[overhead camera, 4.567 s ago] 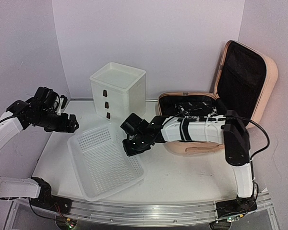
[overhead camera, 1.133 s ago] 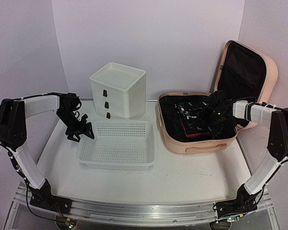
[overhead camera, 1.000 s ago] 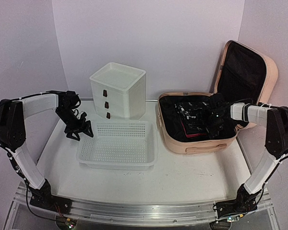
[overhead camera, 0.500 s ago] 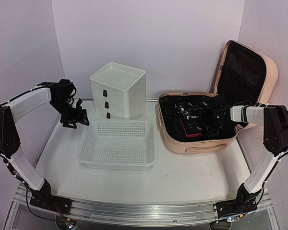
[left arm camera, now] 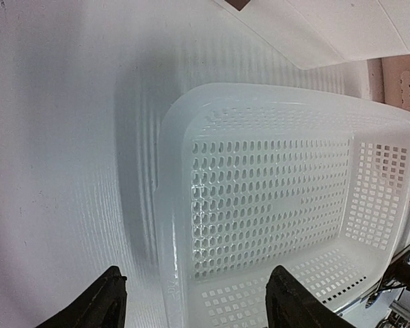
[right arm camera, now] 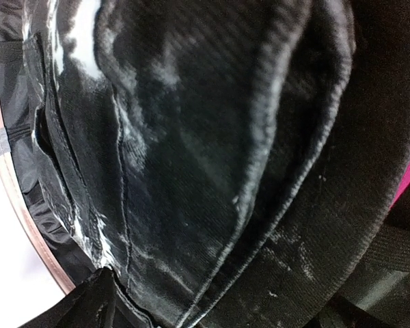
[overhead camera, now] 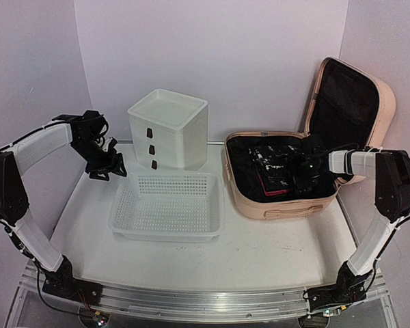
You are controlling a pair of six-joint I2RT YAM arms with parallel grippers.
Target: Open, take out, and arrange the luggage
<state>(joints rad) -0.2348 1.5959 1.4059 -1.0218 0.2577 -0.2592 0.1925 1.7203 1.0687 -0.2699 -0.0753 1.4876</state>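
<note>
Luggage [overhead camera: 280, 205] open; right gripper [overhead camera: 303, 176] wide over black fabric [right arm camera: 212, 171] inside; left gripper [overhead camera: 108, 169] partly open, empty

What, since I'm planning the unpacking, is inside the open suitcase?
Inside the luggage lie dark fabric items, partly patched with white, with a magenta edge showing near the front. Whatever lies under them is covered.
</note>
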